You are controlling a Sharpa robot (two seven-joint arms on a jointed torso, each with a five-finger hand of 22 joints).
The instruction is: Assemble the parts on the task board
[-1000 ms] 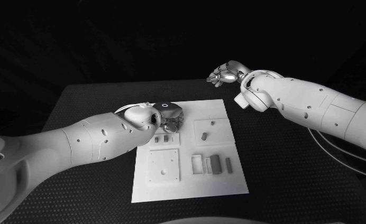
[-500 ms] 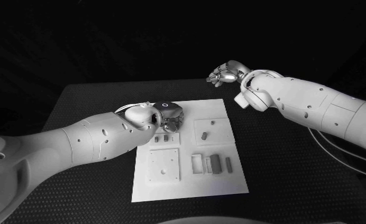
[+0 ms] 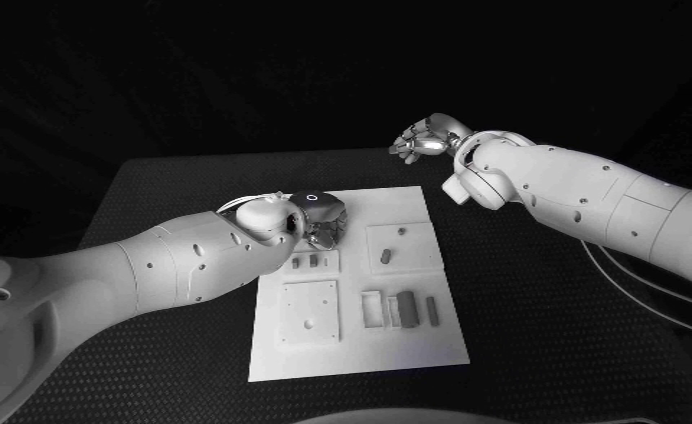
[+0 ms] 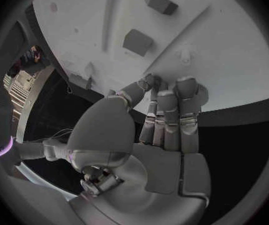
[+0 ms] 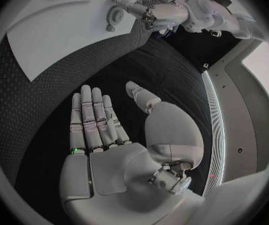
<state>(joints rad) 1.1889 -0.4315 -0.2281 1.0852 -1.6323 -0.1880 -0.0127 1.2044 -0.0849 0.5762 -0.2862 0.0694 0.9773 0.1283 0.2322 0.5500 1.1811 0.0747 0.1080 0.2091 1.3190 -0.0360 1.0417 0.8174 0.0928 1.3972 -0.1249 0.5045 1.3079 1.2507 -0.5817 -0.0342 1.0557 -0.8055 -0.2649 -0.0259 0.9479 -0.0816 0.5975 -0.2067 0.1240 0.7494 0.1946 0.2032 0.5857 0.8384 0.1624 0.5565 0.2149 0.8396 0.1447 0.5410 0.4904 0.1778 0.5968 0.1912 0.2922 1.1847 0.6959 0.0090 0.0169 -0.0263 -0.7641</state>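
Black table [image 3: 173, 194]; task board [image 3: 361, 344] lengthwise toward robot.

Right robot hand [image 5: 103, 135] flat, fingers straight, over black table [image 5: 41, 110]; task board [image 5: 59, 30] beyond.

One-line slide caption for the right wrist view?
Right hand open, flat above the black table; left hand works at the task board.

Task board [image 3: 418, 344] lies on the table [image 3: 173, 184], middle. Left hand [image 3: 320, 219] sits over the board's far left corner, fingertips [image 4: 186, 82] touching the board near its edge. Right hand [image 3: 426, 139] hangs beyond the board's far right corner, well apart from it, fingers straight. Parts [image 3: 410, 310] lie in the board's near right section; one part [image 3: 385, 258] in the section behind.
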